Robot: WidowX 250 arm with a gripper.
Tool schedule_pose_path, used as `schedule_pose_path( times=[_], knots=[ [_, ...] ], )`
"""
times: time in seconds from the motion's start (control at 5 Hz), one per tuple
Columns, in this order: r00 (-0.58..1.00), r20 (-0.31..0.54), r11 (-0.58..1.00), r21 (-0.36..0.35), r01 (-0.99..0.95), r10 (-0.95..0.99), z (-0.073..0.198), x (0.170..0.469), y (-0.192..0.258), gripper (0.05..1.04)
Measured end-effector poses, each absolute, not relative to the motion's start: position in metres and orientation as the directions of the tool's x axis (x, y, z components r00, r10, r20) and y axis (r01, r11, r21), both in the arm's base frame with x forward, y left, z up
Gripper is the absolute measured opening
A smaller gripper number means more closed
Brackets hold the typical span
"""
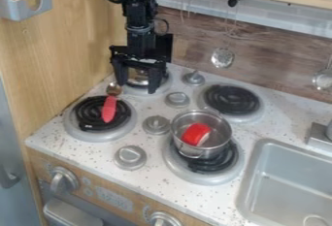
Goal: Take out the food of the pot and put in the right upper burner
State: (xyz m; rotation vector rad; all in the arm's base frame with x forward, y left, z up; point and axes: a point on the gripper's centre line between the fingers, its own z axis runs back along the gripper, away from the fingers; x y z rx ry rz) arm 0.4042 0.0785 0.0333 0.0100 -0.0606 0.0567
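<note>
The black gripper (138,87) hangs over the upper left burner with its fingers spread apart, behind and to the left of the pot. A small metal pot (218,141) stands upright on the lower right burner. Inside it lies a piece of red food (195,134) with a pale side. The right upper burner (231,99), a black coil in a grey ring, is just behind the pot and has nothing on it.
A red-handled spoon (109,109) lies across the lower left burner (90,127). A shiny metal item (137,78) sits under the gripper. Grey knobs (156,124) stand between the burners. The sink (290,186) is at right; utensils (222,57) hang at the back wall.
</note>
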Motion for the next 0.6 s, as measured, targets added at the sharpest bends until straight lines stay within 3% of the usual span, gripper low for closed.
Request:
schedule_pose_path(
  times=[0.4, 0.6],
  knots=[
    [1.0, -0.013, 0.999, -0.024, 0.028, -0.029, 0.005, 0.381, 0.054, 0.999],
    [0.985, 0.045, 0.985, -0.033, 0.168, -0.166, 0.024, 0.384, 0.007, 0.999]
  ],
)
